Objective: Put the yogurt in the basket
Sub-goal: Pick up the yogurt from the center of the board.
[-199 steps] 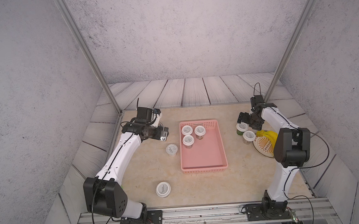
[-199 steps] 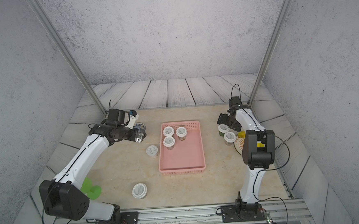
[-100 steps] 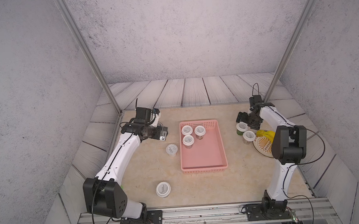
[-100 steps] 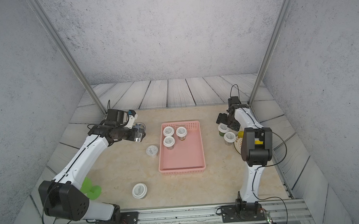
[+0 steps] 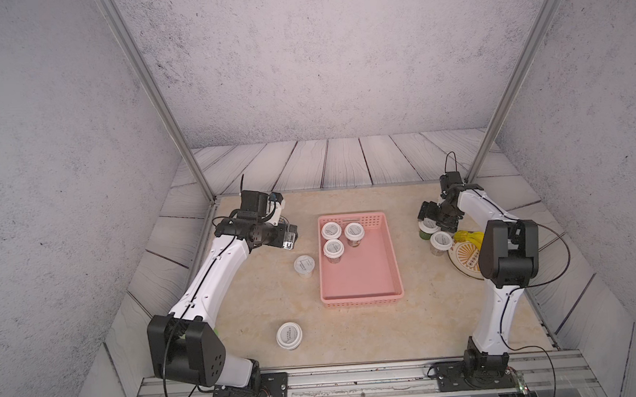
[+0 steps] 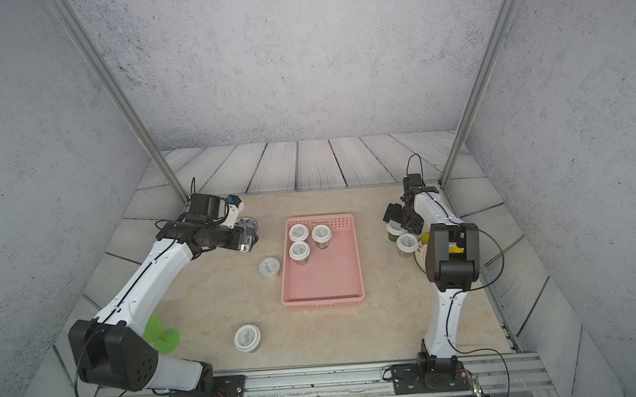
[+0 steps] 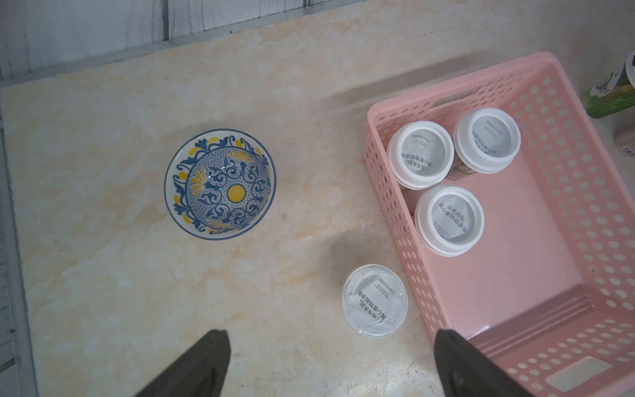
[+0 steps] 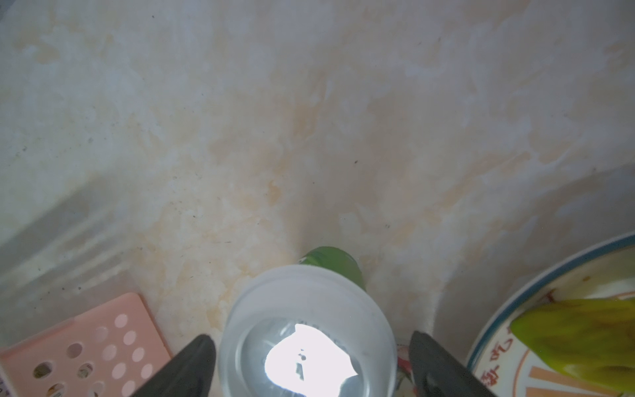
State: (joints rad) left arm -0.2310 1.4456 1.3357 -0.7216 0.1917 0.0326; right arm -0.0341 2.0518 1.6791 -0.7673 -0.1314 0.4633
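Now the green-filled, white-lidded yogurt cup (image 8: 305,330) is straddled by the right gripper (image 8: 311,364), jaws wide, contact not discernible. At nine o'clock, the perforated pink plastic basket (image 5: 385,274) is seen with three cups inside; the left gripper (image 7: 330,364) is held open, empty.

Beige marbled tabletop (image 5: 354,329), pink basket (image 5: 370,279), four loose yogurt cups (image 5: 289,335), patterned bowl (image 7: 220,184), banana plate (image 5: 460,258)

The basket (image 7: 556,192) is pink with dotted perforations; its cups (image 7: 449,220) have white lids with grey print. At its 9 o'clock, the bowl (image 7: 220,184) bears blue scrollwork, yellow accents and a yellow centre on white.
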